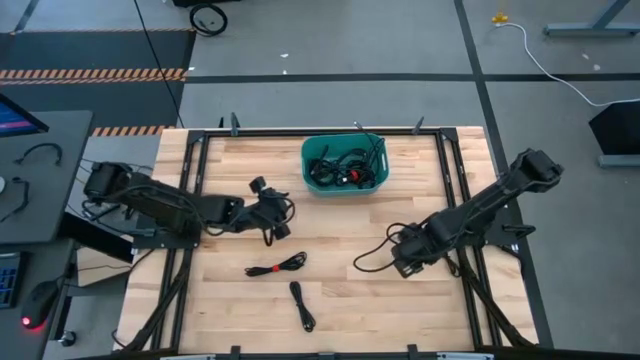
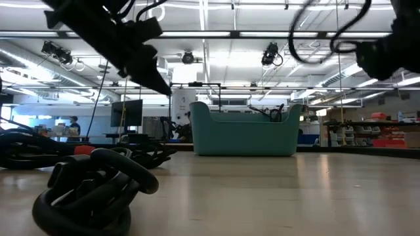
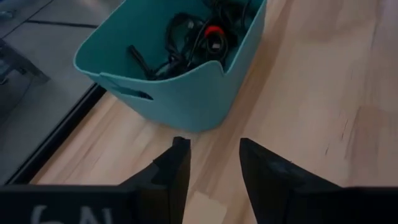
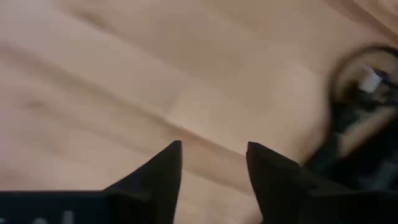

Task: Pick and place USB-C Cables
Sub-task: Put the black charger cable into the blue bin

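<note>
usb-c cables point(image 1: 277, 266) on the pale wooden table point(image 1: 400, 310) — workshop behind

1. Both arms are dark, chunky jointed tubes with black wiring looping off them.
2. Left gripper point(image 3: 211, 165): two matte black wedge-shaped fingers.
3. Right gripper point(image 4: 212, 168): same black wedge fingers.

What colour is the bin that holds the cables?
Teal; the bin shows best in the left wrist view.
</note>
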`<state>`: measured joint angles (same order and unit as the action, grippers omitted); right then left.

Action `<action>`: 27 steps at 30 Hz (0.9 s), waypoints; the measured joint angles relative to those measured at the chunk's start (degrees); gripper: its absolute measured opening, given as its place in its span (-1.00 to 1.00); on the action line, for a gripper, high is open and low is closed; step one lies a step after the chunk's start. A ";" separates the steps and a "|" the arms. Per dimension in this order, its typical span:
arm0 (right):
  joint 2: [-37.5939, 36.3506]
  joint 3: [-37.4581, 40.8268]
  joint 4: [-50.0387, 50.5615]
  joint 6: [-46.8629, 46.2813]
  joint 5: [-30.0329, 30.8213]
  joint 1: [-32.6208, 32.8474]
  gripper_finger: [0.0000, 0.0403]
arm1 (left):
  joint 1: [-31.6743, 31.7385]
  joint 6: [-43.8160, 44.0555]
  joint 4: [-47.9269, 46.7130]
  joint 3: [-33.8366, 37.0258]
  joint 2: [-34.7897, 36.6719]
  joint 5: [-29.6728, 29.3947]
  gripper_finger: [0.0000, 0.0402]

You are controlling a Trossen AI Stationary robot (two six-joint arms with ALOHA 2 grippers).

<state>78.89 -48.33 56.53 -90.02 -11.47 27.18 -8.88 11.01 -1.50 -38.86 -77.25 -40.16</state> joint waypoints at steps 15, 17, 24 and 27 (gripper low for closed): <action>11.31 6.02 10.33 -0.24 -4.93 -3.80 -0.02 | 0.09 -1.79 2.96 2.19 -0.42 0.32 -0.29; 11.89 7.57 9.48 1.30 -4.79 -4.68 -0.07 | 0.07 -1.79 3.06 2.17 -0.42 0.32 -0.29; 10.65 14.35 0.88 7.59 -6.06 -7.69 -0.30 | 0.00 -1.75 3.74 2.17 -0.42 0.32 -0.29; 10.28 14.83 0.12 10.95 -5.91 -8.70 -0.44 | 0.00 -1.60 3.85 2.17 -0.44 0.34 -0.30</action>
<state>89.17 -33.50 56.65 -79.08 -17.38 18.48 -8.88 9.41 2.35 -36.69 -77.69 -39.81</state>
